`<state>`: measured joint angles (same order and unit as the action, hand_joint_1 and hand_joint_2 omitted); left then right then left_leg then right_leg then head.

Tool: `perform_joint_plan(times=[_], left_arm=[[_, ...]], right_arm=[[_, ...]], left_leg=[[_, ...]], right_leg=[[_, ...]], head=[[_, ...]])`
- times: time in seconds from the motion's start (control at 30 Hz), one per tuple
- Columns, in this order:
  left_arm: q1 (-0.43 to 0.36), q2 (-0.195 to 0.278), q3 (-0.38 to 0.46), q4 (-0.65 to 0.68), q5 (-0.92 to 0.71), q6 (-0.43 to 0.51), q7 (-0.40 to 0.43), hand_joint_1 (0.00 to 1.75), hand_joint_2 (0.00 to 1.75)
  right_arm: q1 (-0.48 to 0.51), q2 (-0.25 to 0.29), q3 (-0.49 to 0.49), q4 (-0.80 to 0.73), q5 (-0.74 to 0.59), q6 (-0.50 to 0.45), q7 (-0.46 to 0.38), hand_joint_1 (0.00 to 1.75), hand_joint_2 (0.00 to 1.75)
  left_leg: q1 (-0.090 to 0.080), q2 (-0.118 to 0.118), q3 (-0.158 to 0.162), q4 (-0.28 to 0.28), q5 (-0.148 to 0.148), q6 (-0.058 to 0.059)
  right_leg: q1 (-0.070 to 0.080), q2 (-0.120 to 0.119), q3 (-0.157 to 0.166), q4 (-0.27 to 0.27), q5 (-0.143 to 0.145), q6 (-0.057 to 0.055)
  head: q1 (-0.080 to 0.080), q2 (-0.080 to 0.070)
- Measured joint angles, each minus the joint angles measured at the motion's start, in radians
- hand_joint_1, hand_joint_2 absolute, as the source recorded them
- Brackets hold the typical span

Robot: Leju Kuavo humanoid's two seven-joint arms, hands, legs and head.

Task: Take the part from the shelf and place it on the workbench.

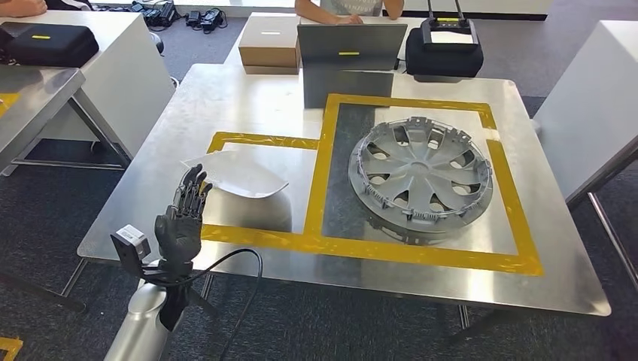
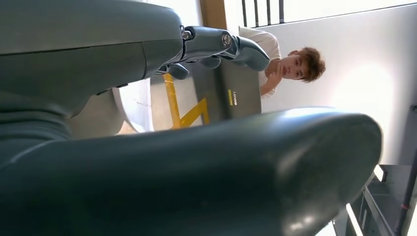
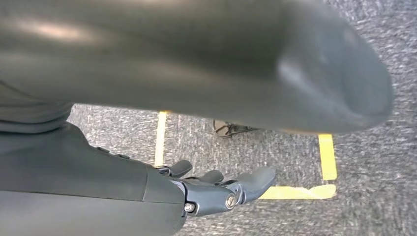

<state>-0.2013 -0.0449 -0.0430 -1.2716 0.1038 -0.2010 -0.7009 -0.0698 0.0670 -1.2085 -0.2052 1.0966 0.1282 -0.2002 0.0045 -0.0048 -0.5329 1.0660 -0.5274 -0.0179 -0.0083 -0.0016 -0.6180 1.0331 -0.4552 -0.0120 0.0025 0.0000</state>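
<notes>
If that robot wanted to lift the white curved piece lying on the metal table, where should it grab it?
Probably at the near edge of the white curved piece, coming from the robot's side. It is a thin shell lying flat, so only the rim gives the fingers something to pinch. The left hand is right beside it, open, fingers pointing toward it.

1. "Lenovo" stands on a small yellow tag on the grey laptop lid (image 2: pixel 239 91), seen in the left wrist view.
2. The yellow tag on the laptop at the surface's far edge is unreadable from the head view.
</notes>
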Motion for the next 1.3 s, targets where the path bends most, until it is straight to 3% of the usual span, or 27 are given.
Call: perform_joint_plan(times=[0.07,0.13,0.17,0.23,0.3,0.33,0.37,0.4,0.47,0.53,0.57,0.63,0.7,0.77,0.83,0.87,0.9,0.93,1.0,1.07,1.1,1.17,1.2,1.23,1.3], left_arm=[[-0.001,0.0,0.004,0.002,0.003,-0.005,0.0,0.0,0.0],[0.002,0.001,0.011,0.004,0.006,-0.01,0.0,0.0,0.0],[0.003,0.001,0.014,0.005,0.007,-0.012,0.0,0.0,0.0],[0.007,0.001,0.017,0.007,0.008,-0.015,0.0,0.0,0.0],[0.011,0.002,0.02,0.013,0.007,-0.018,0.0,0.0,0.0],[0.014,0.002,0.021,0.017,0.006,-0.019,0.0,0.0,0.0],[0.016,0.002,0.022,0.021,0.006,-0.019,0.0,0.0,0.0],[0.019,0.002,0.023,0.024,0.005,-0.02,0.0,0.0,0.0],[0.023,0.003,0.023,0.029,0.008,-0.023,0.0,0.0,0.0],[0.026,0.006,0.024,0.032,0.016,-0.025,0.0,0.0,0.0],[0.027,0.008,0.025,0.034,0.018,-0.024,0.0,0.0,0.0],[0.036,0.01,0.028,0.037,0.014,-0.02,0.0,0.0,0.0],[0.053,0.013,0.034,0.039,0.01,-0.018,0.0,0.0,0.0],[0.068,0.015,0.04,0.04,0.006,-0.018,0.0,0.0,0.0],[0.08,0.016,0.044,0.045,-0.002,-0.018,0.0,0.0,0.0],[0.086,0.016,0.046,0.049,-0.006,-0.018,0.0,0.0,0.0],[0.092,0.017,0.047,0.054,-0.009,-0.02,0.0,0.0,0.0],[0.097,0.017,0.047,0.059,-0.012,-0.022,0.0,0.0,0.0],[0.099,0.017,0.047,0.068,-0.019,-0.027,0.0,0.0,0.0],[0.1,0.017,0.047,0.084,-0.03,-0.033,0.0,0.0,0.0],[0.1,0.017,0.048,0.096,-0.04,-0.039,0.0,0.0,0.0],[0.106,0.014,0.054,0.12,-0.059,-0.05,0.007,0.0,0.0],[0.111,0.013,0.059,0.126,-0.064,-0.054,0.016,0.0,0.0],[0.117,0.011,0.063,0.13,-0.065,-0.054,0.021,0.0,0.0],[0.129,0.01,0.066,0.146,-0.064,-0.048,0.018,0.0,0.0]], right_arm=[[-0.001,0.001,0.0,0.0,0.001,0.0,0.001,0.0,0.0],[-0.001,0.0,0.0,0.0,0.001,0.0,0.002,0.0,0.0],[-0.001,-0.001,0.0,0.0,0.002,0.0,0.002,0.0,0.0],[-0.001,-0.003,0.0,0.0,0.003,0.001,0.003,0.0,0.0],[-0.002,-0.003,0.0,0.0,0.004,0.002,0.003,0.0,0.0],[-0.002,-0.004,0.0,0.0,0.004,0.002,0.003,0.0,0.0],[-0.001,-0.004,0.0,0.0,0.004,0.002,0.004,0.0,0.0],[-0.001,-0.005,0.0,0.0,0.004,0.002,0.004,0.0,0.0],[-0.003,-0.008,0.0,0.0,0.001,0.0,0.007,0.0,0.0],[-0.004,-0.01,0.001,0.0,-0.008,0.0,0.014,0.0,0.0],[-0.004,-0.011,0.002,0.0,-0.013,0.0,0.016,0.0,0.0],[-0.002,-0.013,0.003,0.0,-0.017,0.0,0.016,0.0,0.0],[-0.003,-0.014,0.004,0.0,-0.017,0.0,0.014,0.0,0.0],[-0.003,-0.016,0.005,0.0,-0.016,0.0,0.013,0.0,0.0],[-0.002,-0.019,0.006,0.0,-0.016,0.0,0.012,0.0,0.0],[-0.001,-0.02,0.007,0.0,-0.016,0.0,0.012,0.0,0.0],[-0.001,-0.021,0.007,0.0,-0.016,0.0,0.012,0.0,0.0],[-0.001,-0.021,0.007,0.0,-0.016,0.0,0.012,0.0,0.0],[-0.001,-0.021,0.007,0.0,-0.017,0.0,0.012,0.0,0.0],[-0.001,-0.021,0.007,0.0,-0.017,0.0,0.014,0.0,0.0],[-0.001,-0.021,0.007,0.0,-0.017,0.0,0.016,0.0,0.0],[-0.001,-0.022,0.007,0.0,-0.017,0.0,0.018,0.0,0.0],[0.0,-0.022,0.007,0.0,-0.017,0.0,0.018,0.0,0.0],[0.001,-0.022,0.007,0.0,-0.017,0.001,0.017,0.0,0.0],[0.001,-0.022,0.007,0.0,-0.018,0.002,0.012,0.0,0.0]], left_leg=[[-0.008,0.001,0.025,-0.051,-0.001,0.009],[-0.008,0.002,0.017,-0.058,0.013,0.023],[-0.006,0.004,0.012,-0.062,0.023,0.031],[-0.001,0.006,-0.004,-0.069,0.045,0.044],[-0.001,0.006,-0.03,-0.068,0.065,0.049],[-0.001,0.006,-0.044,-0.066,0.074,0.048],[-0.001,0.007,-0.058,-0.064,0.084,0.047],[-0.001,0.007,-0.071,-0.062,0.092,0.044],[0.0,0.006,-0.095,-0.053,0.107,0.037],[-0.001,0.006,-0.11,-0.045,0.12,0.026],[-0.001,0.006,-0.112,-0.044,0.127,0.019],[-0.001,0.005,-0.114,-0.049,0.143,0.005],[0.002,0.004,-0.126,-0.031,0.118,-0.006],[0.005,0.003,-0.155,0.059,0.025,-0.013],[0.006,0.003,-0.18,0.182,-0.054,-0.019],[0.006,0.003,-0.18,0.221,-0.062,-0.02],[0.006,0.003,-0.165,0.229,-0.05,-0.02],[0.006,0.003,-0.133,0.203,-0.027,-0.018],[0.003,0.003,-0.026,0.067,0.002,-0.008],[-0.002,0.003,0.053,-0.049,-0.008,0.004],[-0.006,0.003,0.063,-0.071,-0.013,0.011],[-0.007,0.004,0.051,-0.077,0.001,0.025],[-0.005,0.006,0.042,-0.078,0.012,0.033],[-0.003,0.009,0.032,-0.081,0.023,0.041],[-0.002,0.011,0.004,-0.08,0.046,0.05]], right_leg=[[-0.002,0.0,-0.002,-0.003,0.013,0.012],[-0.005,0.001,-0.003,-0.006,0.022,0.026],[-0.005,0.002,-0.008,0.002,0.01,0.031],[-0.007,0.003,-0.035,0.071,-0.06,0.038],[-0.008,0.003,-0.073,0.195,-0.147,0.044],[-0.008,0.003,-0.081,0.242,-0.164,0.046],[-0.008,0.003,-0.074,0.261,-0.16,0.048],[-0.009,0.003,-0.049,0.245,-0.138,0.049],[-0.009,0.003,0.042,0.126,-0.095,0.047],[-0.005,0.005,0.118,0.012,-0.093,0.036],[-0.002,0.006,0.131,-0.013,-0.1,0.029],[0.001,0.005,0.125,-0.02,-0.091,0.013],[-0.001,0.002,0.109,-0.023,-0.071,-0.003],[-0.002,-0.001,0.086,-0.025,-0.049,-0.014],[-0.001,-0.002,0.059,-0.024,-0.028,-0.016],[0.0,-0.002,0.045,-0.023,-0.018,-0.015],[0.001,-0.002,0.031,-0.022,-0.008,-0.013],[0.001,-0.002,0.017,-0.021,0.002,-0.011],[0.003,-0.002,-0.004,-0.019,0.02,-0.004],[0.003,-0.003,-0.009,-0.019,0.036,0.007],[0.002,-0.003,-0.01,-0.021,0.044,0.013],[0.0,-0.002,-0.014,-0.023,0.053,0.027],[-0.001,0.0,-0.021,-0.012,0.038,0.034],[-0.002,0.001,-0.033,0.018,0.003,0.039],[-0.005,0.001,-0.069,0.133,-0.1,0.048]], head=[[0.0,0.0],[-0.002,0.0],[0.0,0.0],[0.004,0.0],[0.009,0.0],[0.01,0.0],[0.01,0.0],[0.011,0.0],[0.012,0.0],[0.012,0.0],[0.013,0.0],[0.013,0.0],[0.012,0.0],[0.007,0.0],[0.004,0.0],[0.003,0.0],[0.003,0.0],[0.002,0.0],[0.001,0.0],[0.002,0.0],[0.002,0.0],[0.002,0.0],[0.003,0.0],[0.005,0.0],[0.01,0.0]])
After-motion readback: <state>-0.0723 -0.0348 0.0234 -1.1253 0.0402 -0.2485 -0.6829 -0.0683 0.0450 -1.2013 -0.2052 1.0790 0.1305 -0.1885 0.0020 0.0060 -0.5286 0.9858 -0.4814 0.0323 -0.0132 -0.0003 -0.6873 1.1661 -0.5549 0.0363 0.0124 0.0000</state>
